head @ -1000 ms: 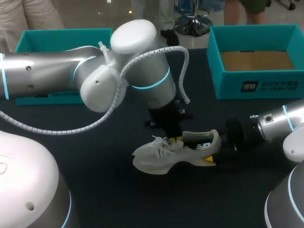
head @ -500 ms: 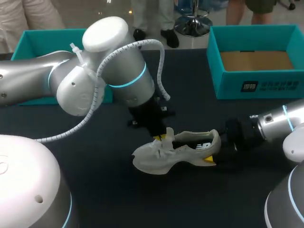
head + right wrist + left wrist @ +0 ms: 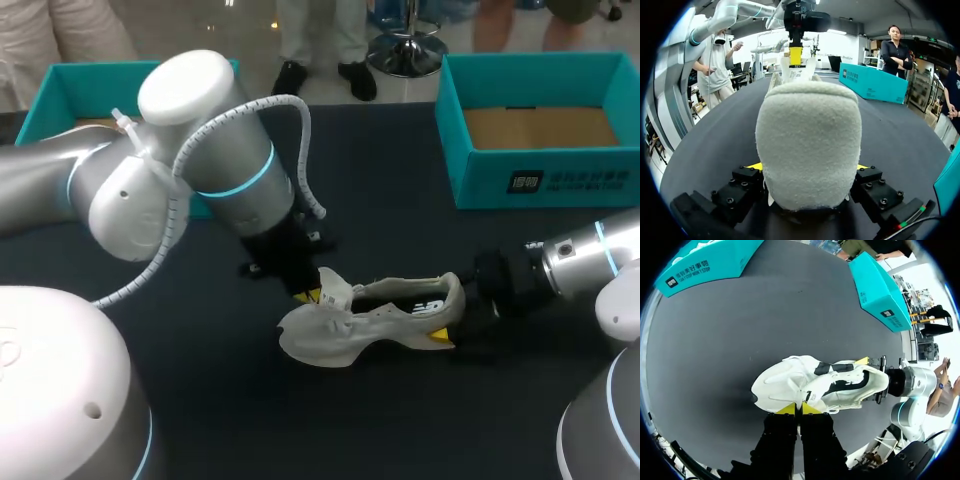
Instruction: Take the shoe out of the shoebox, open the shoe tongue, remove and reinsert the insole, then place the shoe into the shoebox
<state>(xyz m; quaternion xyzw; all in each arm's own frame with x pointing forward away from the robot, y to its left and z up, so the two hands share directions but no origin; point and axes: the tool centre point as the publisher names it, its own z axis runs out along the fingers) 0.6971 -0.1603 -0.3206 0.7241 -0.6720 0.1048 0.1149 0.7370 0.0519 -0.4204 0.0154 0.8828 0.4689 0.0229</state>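
Note:
A pale grey-white shoe [image 3: 375, 322] stands on its sole on the black table, toe to the left. My left gripper [image 3: 310, 294] is shut on the shoe's tongue [image 3: 334, 289], which stands lifted over the laces. In the left wrist view the yellow tips of my left gripper [image 3: 799, 409] pinch the tongue's edge on the shoe [image 3: 805, 382]. My right gripper [image 3: 458, 318] clamps the heel from both sides. In the right wrist view the padded heel [image 3: 809, 135] fills the space between the fingers of my right gripper [image 3: 807, 169], with my left gripper [image 3: 796, 54] beyond it.
An open teal shoebox [image 3: 455, 140] stands at the back right, and it also shows in the left wrist view [image 3: 880, 285]. A second teal box part [image 3: 55, 85] sits at the back left behind my left arm. Bare table lies in front of the shoe.
My left arm has swung to the left, drawing the tongue toward the toe. The shoe and my right gripper have stayed in place.

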